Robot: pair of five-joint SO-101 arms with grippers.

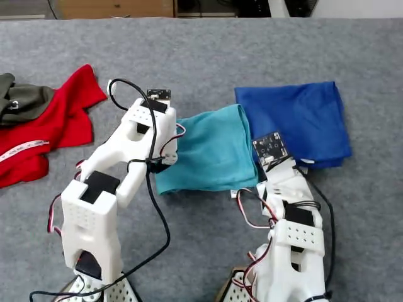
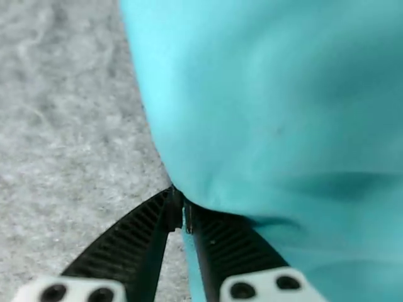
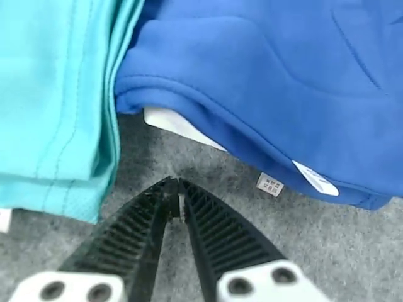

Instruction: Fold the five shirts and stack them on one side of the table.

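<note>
A teal shirt [image 1: 211,151] lies folded at the table's middle, its right edge overlapping a folded blue shirt [image 1: 302,123]. My left gripper [image 2: 179,206] is shut on the left edge of the teal shirt [image 2: 271,113], with a bit of cloth pinched between its tips. My right gripper [image 3: 178,189] is shut with nothing in it, low over the grey table in the gap between the teal shirt's [image 3: 56,94] near corner and the blue shirt's [image 3: 264,69] hem. A red shirt [image 1: 56,123] lies crumpled at the far left, with a dark green shirt [image 1: 22,100] on it.
The table [image 1: 208,56] is covered in grey felt, bare along the back and in front of the teal shirt. White labels [image 3: 271,184] stick out from under the blue shirt. A black cable [image 1: 154,207] loops over the left arm.
</note>
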